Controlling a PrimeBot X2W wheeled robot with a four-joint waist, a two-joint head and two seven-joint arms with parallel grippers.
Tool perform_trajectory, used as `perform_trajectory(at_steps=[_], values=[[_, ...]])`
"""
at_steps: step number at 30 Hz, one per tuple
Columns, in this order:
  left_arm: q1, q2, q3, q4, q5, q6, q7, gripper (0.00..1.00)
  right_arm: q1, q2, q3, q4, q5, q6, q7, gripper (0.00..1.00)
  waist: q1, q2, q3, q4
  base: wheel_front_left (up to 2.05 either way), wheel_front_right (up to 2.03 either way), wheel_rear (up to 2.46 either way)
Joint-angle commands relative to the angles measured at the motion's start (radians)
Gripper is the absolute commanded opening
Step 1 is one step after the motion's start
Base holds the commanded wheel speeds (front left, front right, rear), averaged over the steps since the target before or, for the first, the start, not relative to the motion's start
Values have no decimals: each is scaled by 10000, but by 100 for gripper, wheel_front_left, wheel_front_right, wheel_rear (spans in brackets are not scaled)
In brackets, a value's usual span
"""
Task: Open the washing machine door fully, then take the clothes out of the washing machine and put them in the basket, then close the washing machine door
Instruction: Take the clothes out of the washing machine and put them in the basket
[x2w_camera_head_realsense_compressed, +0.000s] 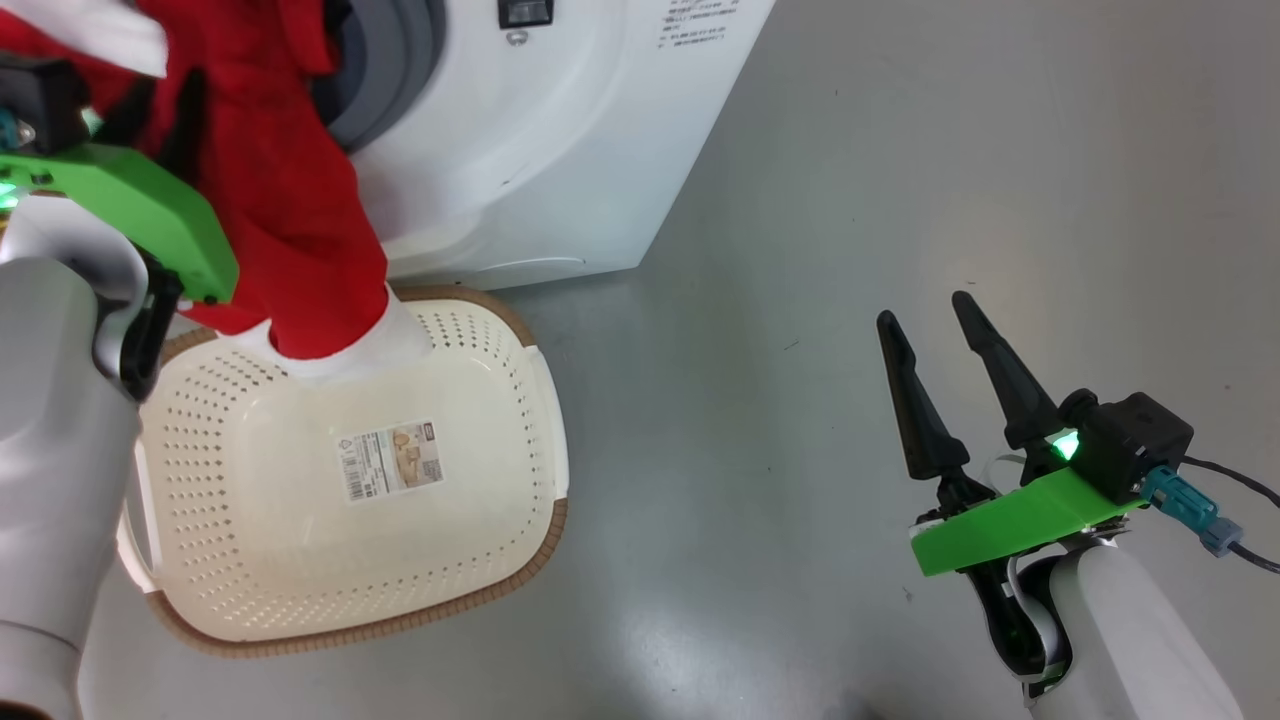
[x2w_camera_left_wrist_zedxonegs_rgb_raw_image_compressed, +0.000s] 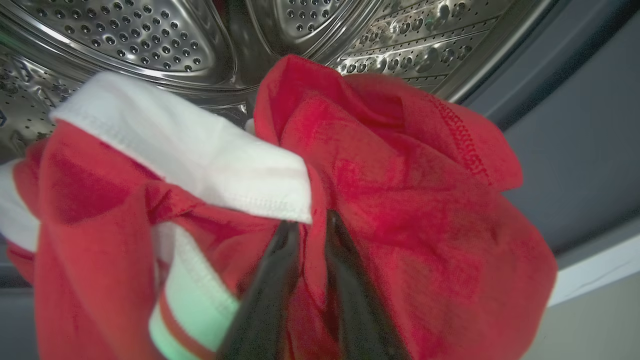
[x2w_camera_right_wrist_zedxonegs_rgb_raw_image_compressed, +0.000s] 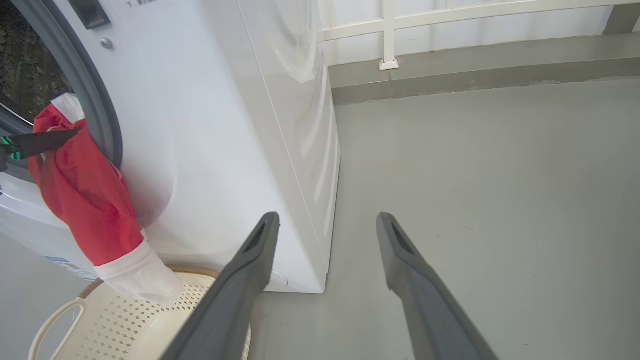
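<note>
We see the clothes (x2w_camera_head_realsense_compressed: 290, 200), bright red cloth with white bands, hanging from the mouth of the washing machine (x2w_camera_head_realsense_compressed: 560, 150) down to the basket (x2w_camera_head_realsense_compressed: 540, 540). Their white lower end rests on the basket's near-machine edge, while the upper part is bunched at the grey rubber ring (x2w_camera_head_realsense_compressed: 390, 60) of the opening. In the left wrist view we look past the bundle into the perforated steel drum (x2w_camera_left_wrist_zedxonegs_rgb_raw_image_compressed: 150, 40), and the left gripper (x2w_camera_left_wrist_zedxonegs_rgb_raw_image_compressed: 311, 225) has its two dark fingers drawn close together with a fold of the red fabric pinched between them, just under a white band. The basket stands on the grey floor (x2w_camera_head_realsense_compressed: 850, 200) right in front of the machine, touching or nearly touching its base, we cannot tell which. The paper label (x2w_camera_head_realsense_compressed: 392, 460) shows on its floor, and apart from the garment's white end we see nothing in it. Well off to the right, the right gripper (x2w_camera_head_realsense_compressed: 924, 308) hovers over bare floor beside the machine's corner, its fingers spread wide with nothing between them.
</note>
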Motion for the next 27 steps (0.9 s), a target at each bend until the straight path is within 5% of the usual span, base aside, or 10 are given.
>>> perform_trajectory(at_steps=[1, 16, 27], values=[[-249, 514, 65, -62, -107, -56, -118, 0, 26, 5, 181, -239, 34, 48, -65, 100, 0, -1, -10, 2, 0, 0, 0], [268, 681, -515, -306, -1203, -56, -1393, 0, 242, 5, 48, -174, -125, 48, -65, 100, 0, -1, -456, 332, 0, 0, 0], [2781, 634, 1936, -4343, -86, 169, -1410, 0, 483, 5, -79, -135, -314, 48, -65, 100, 0, -1, -895, 686, 0, 0, 0]])
